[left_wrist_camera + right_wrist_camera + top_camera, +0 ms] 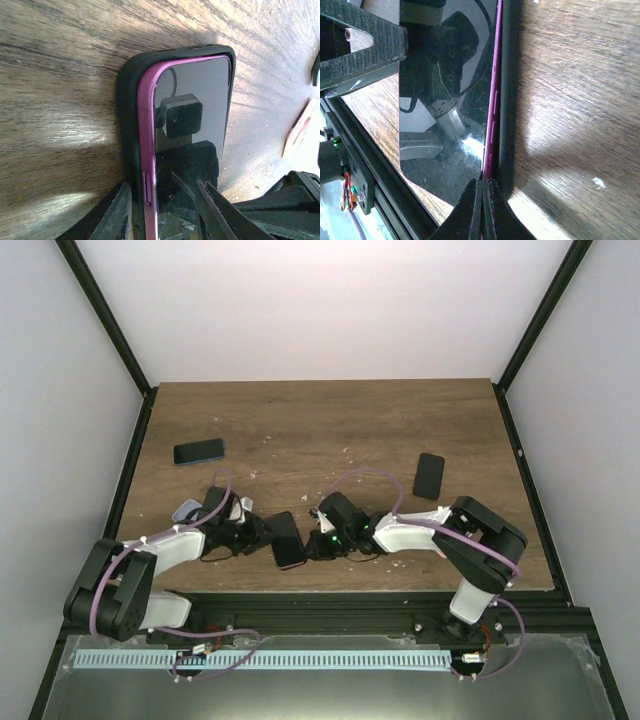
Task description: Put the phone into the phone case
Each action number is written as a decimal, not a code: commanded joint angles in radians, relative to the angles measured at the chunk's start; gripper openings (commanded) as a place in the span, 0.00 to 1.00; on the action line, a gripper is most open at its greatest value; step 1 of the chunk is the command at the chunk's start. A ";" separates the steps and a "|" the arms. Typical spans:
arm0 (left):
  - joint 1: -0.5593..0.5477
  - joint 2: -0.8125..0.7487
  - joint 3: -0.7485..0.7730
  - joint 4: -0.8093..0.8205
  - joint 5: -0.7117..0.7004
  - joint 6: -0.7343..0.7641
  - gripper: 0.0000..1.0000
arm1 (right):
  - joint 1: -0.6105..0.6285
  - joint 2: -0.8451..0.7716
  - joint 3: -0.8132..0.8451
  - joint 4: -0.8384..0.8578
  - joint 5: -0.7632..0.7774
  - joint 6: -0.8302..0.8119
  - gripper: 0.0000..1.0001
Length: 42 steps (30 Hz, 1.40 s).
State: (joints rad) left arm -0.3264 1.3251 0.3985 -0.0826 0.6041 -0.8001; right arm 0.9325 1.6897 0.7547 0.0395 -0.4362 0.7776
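Two arms reach in over the near part of the wooden table (330, 420), one from each side of the phone (288, 538). It lies face up between them, close to the front edge.

In the left wrist view, the phone's (200, 85) magenta rim sits inside the black phone case (127, 100), at least along one long side and around the far corner. The left gripper (162, 215) has its jaws spread. One finger (117, 215) is outside the case wall and the other is over the glass, so they straddle that long edge. I cannot tell whether they actually squeeze it.

The right gripper (482, 200) has its fingers pressed together. Their joined tip rests on the seam where the magenta edge meets the case wall (507, 100). The screen (445, 125) mirrors the arm above it.

Well away from both arms lie two more dark handsets, one at far left (199, 451) and one at right (429, 475).
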 commanded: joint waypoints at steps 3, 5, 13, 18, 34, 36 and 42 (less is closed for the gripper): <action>-0.005 0.018 0.017 0.026 -0.004 0.019 0.34 | 0.029 0.001 0.023 -0.024 0.067 0.023 0.07; -0.005 0.021 0.016 0.027 -0.009 0.022 0.32 | 0.027 -0.025 0.020 -0.028 0.085 0.007 0.12; -0.007 0.088 0.033 0.081 -0.020 0.031 0.29 | -0.007 -0.035 0.017 -0.017 0.090 -0.024 0.22; -0.021 0.152 0.086 0.099 -0.010 0.048 0.28 | -0.013 -0.084 -0.004 -0.018 0.100 -0.029 0.22; -0.094 0.006 0.155 -0.150 -0.114 0.086 0.42 | -0.071 -0.117 -0.102 0.058 0.117 0.028 0.23; -0.095 -0.025 0.148 -0.202 -0.124 0.102 0.42 | -0.072 -0.110 -0.109 0.088 0.100 0.041 0.23; -0.098 -0.085 0.106 -0.252 -0.108 0.102 0.40 | -0.072 -0.098 -0.137 0.155 0.079 0.096 0.23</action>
State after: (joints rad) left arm -0.4183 1.2697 0.5293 -0.2584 0.5026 -0.7208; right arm 0.8661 1.5776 0.6353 0.1276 -0.3420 0.8303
